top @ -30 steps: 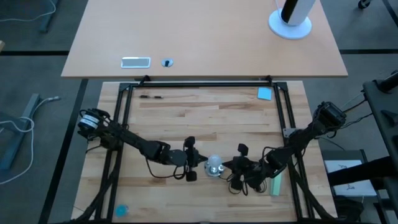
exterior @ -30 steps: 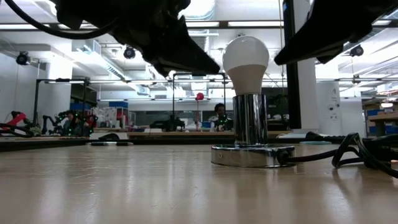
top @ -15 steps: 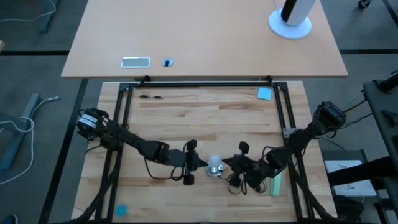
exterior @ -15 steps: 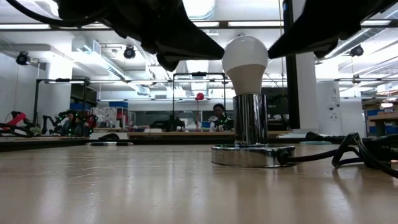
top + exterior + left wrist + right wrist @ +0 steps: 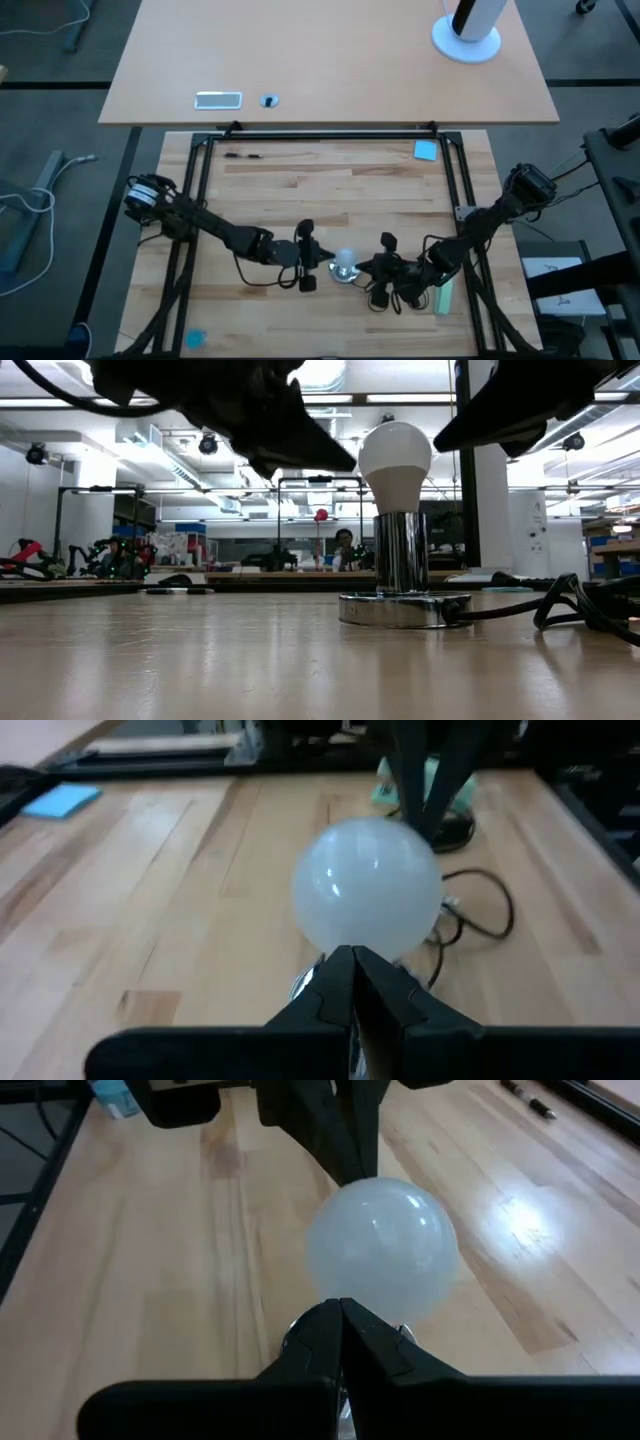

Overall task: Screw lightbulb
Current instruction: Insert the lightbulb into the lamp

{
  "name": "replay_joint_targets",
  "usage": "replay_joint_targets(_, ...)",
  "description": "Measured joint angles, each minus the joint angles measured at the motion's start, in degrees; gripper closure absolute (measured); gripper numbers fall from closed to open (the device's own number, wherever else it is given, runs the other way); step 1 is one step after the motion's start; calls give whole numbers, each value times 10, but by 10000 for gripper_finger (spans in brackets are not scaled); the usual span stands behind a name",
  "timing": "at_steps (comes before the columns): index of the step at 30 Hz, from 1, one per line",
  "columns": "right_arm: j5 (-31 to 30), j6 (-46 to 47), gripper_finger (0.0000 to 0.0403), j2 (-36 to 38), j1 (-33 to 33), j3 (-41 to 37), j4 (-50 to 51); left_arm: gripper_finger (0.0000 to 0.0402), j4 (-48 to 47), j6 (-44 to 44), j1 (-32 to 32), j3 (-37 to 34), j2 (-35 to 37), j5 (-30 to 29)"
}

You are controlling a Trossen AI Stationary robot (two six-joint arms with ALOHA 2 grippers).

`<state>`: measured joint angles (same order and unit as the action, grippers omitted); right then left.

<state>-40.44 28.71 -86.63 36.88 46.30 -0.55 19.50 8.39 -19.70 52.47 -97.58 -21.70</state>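
1. High view: the bulb (image 5: 345, 263) sits near the table's middle, at about 6 o'clock from it, standing on its socket (image 5: 345, 274). The left gripper (image 5: 318, 259) is just beside the bulb at its 9 o'clock; the right gripper (image 5: 372, 267) is just beside it at its 3 o'clock. A green block (image 5: 443, 297) lies at 4 o'clock from the bulb, near the right arm. A blue note (image 5: 426, 150) lies well apart, toward 1 o'clock, at the table's far side.

2. Low view: the bulb (image 5: 395, 459) stands upright in the socket's (image 5: 403, 580) shiny tube, whose round base rests on the table (image 5: 200, 660). A black cord (image 5: 540, 610) runs from the base toward 3 o'clock. Dark arm parts hang above the bulb at 10 o'clock and at 2 o'clock; neither is seen touching the glass.

3. Left wrist view: the left gripper (image 5: 353, 970) has its fingers (image 5: 335, 982) pressed together, tip to tip, holding nothing. The tips lie just in front of the bulb (image 5: 366, 898), low on its round glass; I cannot tell whether they touch it. The cord (image 5: 480, 915) curls on the table beyond.

4. Right wrist view: the right gripper (image 5: 340, 1325) is likewise closed, fingers (image 5: 322, 1335) meeting at the tips, empty. The bulb (image 5: 381, 1245) shows just past the tips; contact cannot be told. The other arm's dark fingers stand behind the bulb.
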Motion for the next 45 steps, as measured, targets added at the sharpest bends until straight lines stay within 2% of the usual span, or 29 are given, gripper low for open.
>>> replay_joint_targets(6, 0, 46, 403, 0, 0, 0, 60, 401, -55, 39, -2, 0, 11, 11)
replay_joint_targets(10, -32, 77, 403, 0, -2, 0, 102, 401, -42, 38, -2, 0, 16, 88)
replay_joint_targets(15, -56, 41, 403, 1, -18, 0, 65, 401, -2, 19, 1, 0, 14, 76)
replay_joint_targets(19, -35, 10, 403, 1, -21, 0, 30, 401, -5, 16, 2, 0, 11, 59)
replay_joint_targets(24, -21, 12, 403, 2, -19, 0, 23, 401, -9, 16, 4, 0, 11, 21)
replay_joint_targets(29, 5, 18, 403, 2, -16, 0, 14, 401, -9, 17, 5, 0, 11, 10)
replay_joint_targets(36, 5, 62, 403, 2, -9, 0, 63, 401, -57, 37, -1, 0, 14, 18)
replay_joint_targets(40, -13, 91, 403, 3, -10, 0, 109, 401, -49, 34, -7, 0, 20, 60)
replay_joint_targets(45, -32, 61, 403, 3, -18, 0, 75, 401, -34, 27, -3, 0, 20, 56)
